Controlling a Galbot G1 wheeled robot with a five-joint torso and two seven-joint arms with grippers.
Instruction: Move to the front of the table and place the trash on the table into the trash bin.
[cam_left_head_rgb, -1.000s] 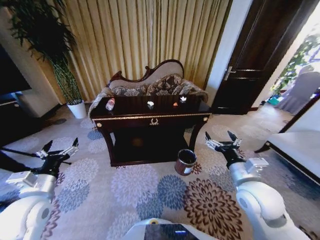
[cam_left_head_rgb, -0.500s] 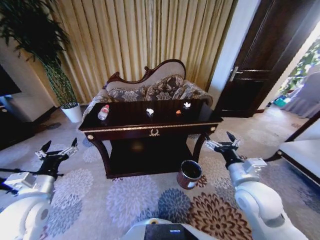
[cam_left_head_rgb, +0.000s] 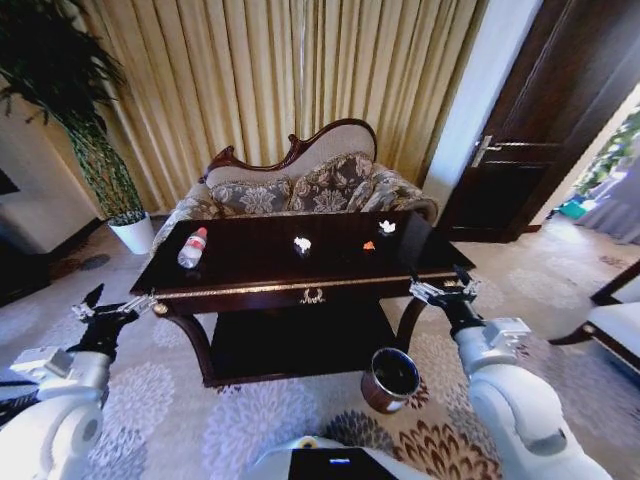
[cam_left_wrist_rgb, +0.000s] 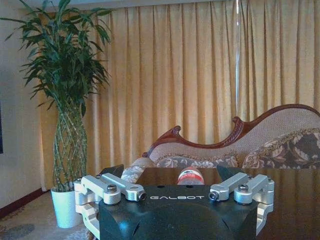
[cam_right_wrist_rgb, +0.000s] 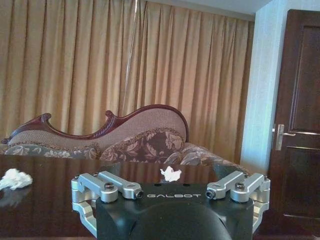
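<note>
A: At table (cam_left_head_rgb: 250, 285) front; both grippers, left (cam_left_head_rgb: 113, 305) and right (cam_left_head_rgb: 443, 291), spread open, empty, flanking it, ready to reach.

B: Trash?

A: Bottle (cam_left_head_rgb: 191, 247), paper wad (cam_left_head_rgb: 302, 243), orange scrap (cam_left_head_rgb: 368, 245) on top; bin (cam_left_head_rgb: 390, 379) by right leg.

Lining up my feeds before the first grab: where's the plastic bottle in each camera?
Head view: bottle lies on the table's left end.
Left wrist view: its red cap end shows above the left gripper.
Right wrist view: not in it.
Shared landmark: the sofa.
</note>
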